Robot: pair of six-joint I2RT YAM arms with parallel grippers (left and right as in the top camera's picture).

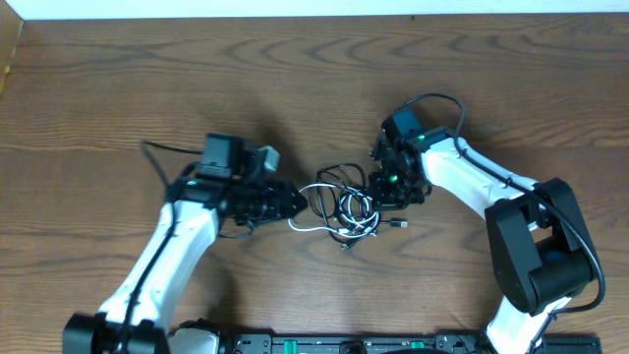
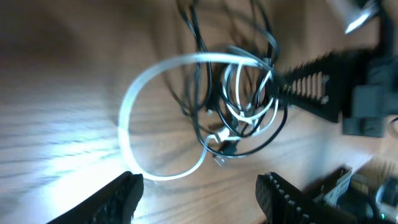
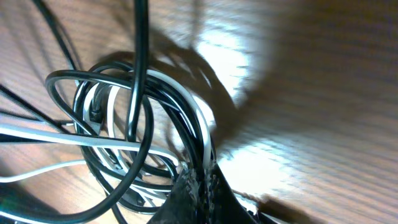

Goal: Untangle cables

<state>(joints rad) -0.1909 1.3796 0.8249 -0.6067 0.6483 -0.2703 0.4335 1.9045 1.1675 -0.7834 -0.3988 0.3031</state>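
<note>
The cables (image 1: 346, 208) lie as a small tangle of thin black and white cords at mid-table, between my two grippers. My left gripper (image 1: 298, 202) sits just left of the tangle. In the left wrist view it (image 2: 199, 190) is open with bare wood between its fingers, and a white loop (image 2: 134, 102) lies right in front of it. My right gripper (image 1: 378, 197) is at the tangle's right side. In the right wrist view it (image 3: 202, 180) is shut on a bundle of black and white strands of the cables (image 3: 124, 124).
The wooden table (image 1: 118, 88) extends far beyond the tangle on every side. A thick black arm cable (image 1: 432, 98) arcs above my right wrist. A black base rail (image 1: 344, 344) runs along the near edge.
</note>
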